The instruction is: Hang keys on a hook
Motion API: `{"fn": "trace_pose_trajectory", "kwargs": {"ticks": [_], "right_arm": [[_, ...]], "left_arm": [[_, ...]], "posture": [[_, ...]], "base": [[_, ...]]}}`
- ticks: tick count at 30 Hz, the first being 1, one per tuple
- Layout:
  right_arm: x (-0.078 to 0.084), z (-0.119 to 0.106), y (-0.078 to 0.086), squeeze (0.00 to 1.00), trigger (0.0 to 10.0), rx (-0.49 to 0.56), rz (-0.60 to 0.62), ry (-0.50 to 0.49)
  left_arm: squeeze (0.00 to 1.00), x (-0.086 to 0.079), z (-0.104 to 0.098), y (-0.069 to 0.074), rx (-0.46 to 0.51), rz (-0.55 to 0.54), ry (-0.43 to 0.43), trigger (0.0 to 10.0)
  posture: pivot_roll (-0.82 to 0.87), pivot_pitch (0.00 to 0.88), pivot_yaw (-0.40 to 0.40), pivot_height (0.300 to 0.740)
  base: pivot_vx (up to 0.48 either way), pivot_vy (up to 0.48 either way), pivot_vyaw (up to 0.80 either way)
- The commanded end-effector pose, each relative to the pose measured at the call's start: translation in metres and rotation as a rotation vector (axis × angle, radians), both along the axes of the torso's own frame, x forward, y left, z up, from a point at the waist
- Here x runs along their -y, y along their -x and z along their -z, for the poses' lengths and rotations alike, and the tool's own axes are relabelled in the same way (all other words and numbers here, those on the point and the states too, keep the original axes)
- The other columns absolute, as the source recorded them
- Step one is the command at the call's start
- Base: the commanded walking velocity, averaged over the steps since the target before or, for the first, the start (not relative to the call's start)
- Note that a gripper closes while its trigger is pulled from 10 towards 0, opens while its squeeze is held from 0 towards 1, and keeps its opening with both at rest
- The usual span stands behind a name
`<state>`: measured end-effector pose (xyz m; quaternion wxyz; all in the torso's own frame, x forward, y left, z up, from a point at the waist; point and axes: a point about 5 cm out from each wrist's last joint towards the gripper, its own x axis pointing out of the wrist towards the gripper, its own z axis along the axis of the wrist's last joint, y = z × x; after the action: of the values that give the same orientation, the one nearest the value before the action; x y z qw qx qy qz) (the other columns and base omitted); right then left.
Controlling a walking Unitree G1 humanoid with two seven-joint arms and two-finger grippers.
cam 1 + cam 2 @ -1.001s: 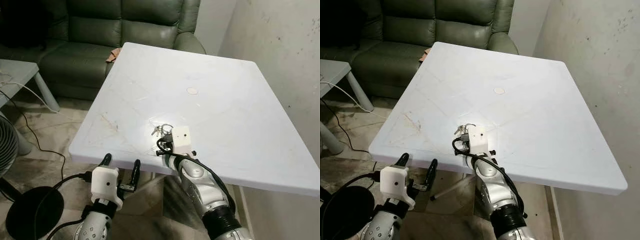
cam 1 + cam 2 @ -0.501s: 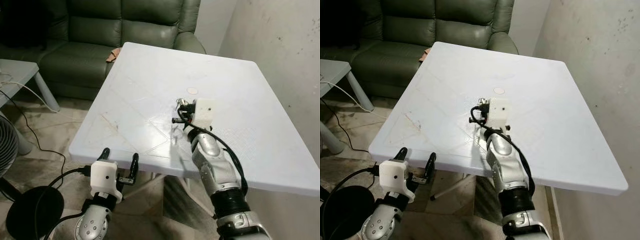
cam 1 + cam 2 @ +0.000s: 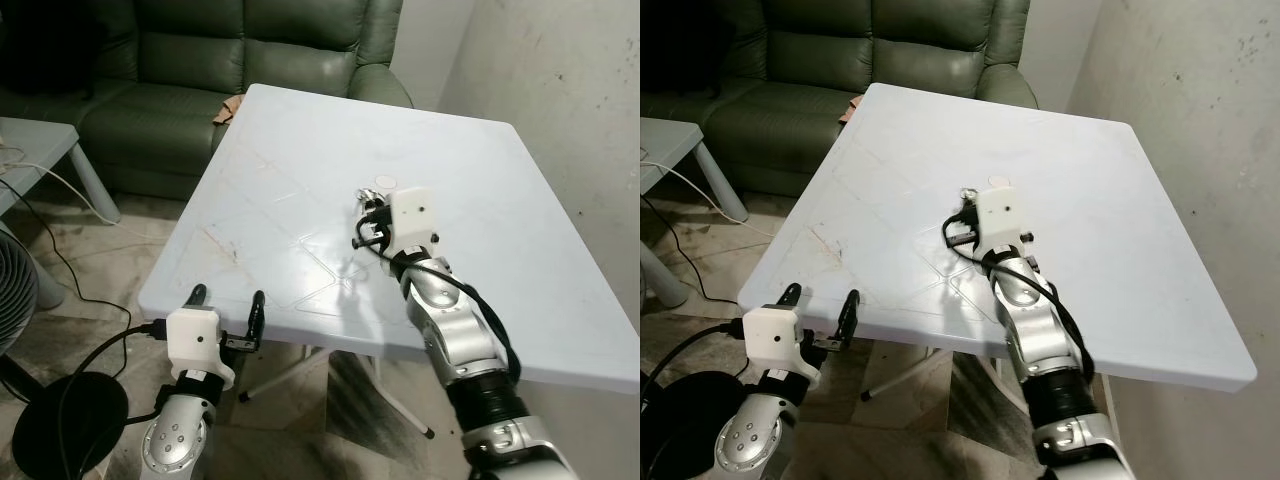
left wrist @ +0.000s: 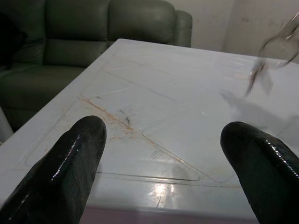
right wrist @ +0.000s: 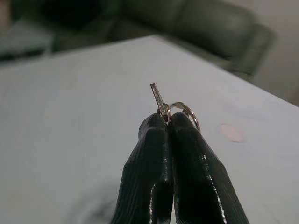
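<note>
Table (image 3: 300, 150): our landmark, white, scuffed top.
Sofa (image 3: 200, 60): dark green, behind table's far edge.
Fan (image 3: 15, 300): floor, left of table.
Wall (image 3: 560, 90): marked, right of table.

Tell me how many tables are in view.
2: the white table under the raised right gripper pinching the keys, and a grey table beside the sofa.

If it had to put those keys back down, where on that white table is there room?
Nearly everywhere. The white table is bare along the sofa side, along the wall side, and at the near edge by the open left gripper. Only the middle is busy: the right gripper holds the keys above it, beside a small round mark.
</note>
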<state>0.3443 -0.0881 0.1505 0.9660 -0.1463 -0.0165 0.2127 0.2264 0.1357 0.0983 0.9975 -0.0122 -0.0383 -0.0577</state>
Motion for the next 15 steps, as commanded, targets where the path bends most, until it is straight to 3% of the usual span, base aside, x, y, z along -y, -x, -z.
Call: {"fn": "trace_pose_trajectory", "kwargs": {"ticks": [1,13,15], "right_arm": [[-0.0016,0.0023,0.0042,0.0,10.0,0.021,-0.053,0.076],[0.0041,0.0064,0.0077,0.0,10.0,-0.017,-0.158,0.126],[0.0031,0.0075,0.0093,0.0,10.0,-0.044,-0.173,0.096]], "left_arm": [[0.0,0.0006,0.0032,-0.0002,-0.019,-0.005,0.009,10.0],[0.0,0.0002,0.0039,0.0007,-0.02,-0.004,0.007,10.0],[0.0,0.0001,0.004,0.0006,-0.02,-0.003,0.007,10.0]], "posture": [[0.0,0.019,-0.094,0.74],[0.0,0.012,-0.092,0.74],[0.01,0.011,-0.092,0.74]], "base": [[0.0,0.0,0.0],[0.0,0.0,0.0],[0.0,0.0,0.0]]}}
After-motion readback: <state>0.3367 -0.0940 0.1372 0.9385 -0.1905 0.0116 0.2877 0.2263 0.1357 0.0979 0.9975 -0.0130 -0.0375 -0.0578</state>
